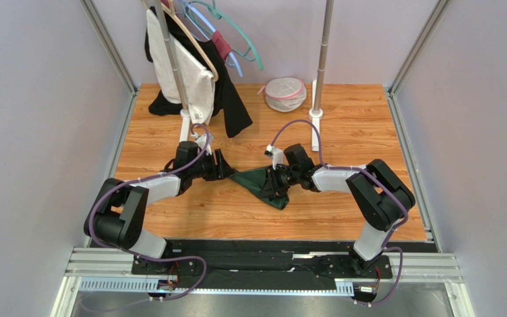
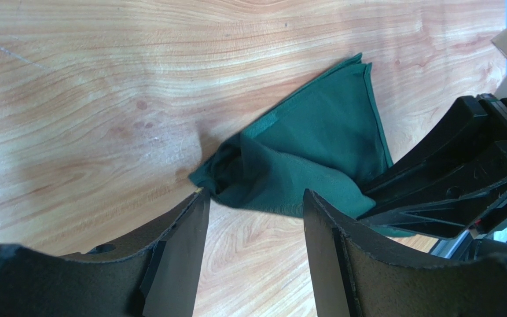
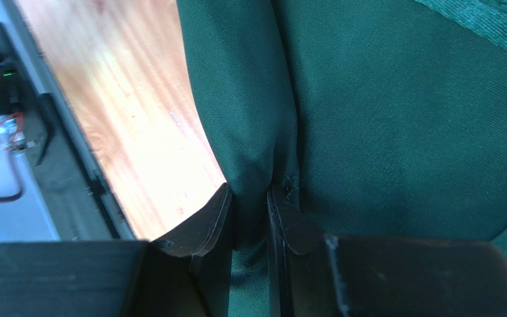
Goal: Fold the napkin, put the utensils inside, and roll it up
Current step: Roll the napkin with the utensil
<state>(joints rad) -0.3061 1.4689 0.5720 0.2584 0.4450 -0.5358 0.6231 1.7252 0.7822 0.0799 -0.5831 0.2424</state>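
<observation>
left hand [image 2: 255,197] low, spread | right hand [image 3: 249,191] low, pinching napkin [image 2: 315,139] fold

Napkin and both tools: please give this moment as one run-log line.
napkin: bunched | left tool: open, by napkin's end | right tool: shut on napkin fold

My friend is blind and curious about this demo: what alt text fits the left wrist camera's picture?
A bunched green napkin sits on a wooden table just beyond the open left gripper, whose two black fingers frame the bottom of the picture. At the right, the right gripper pinches the napkin.
</observation>
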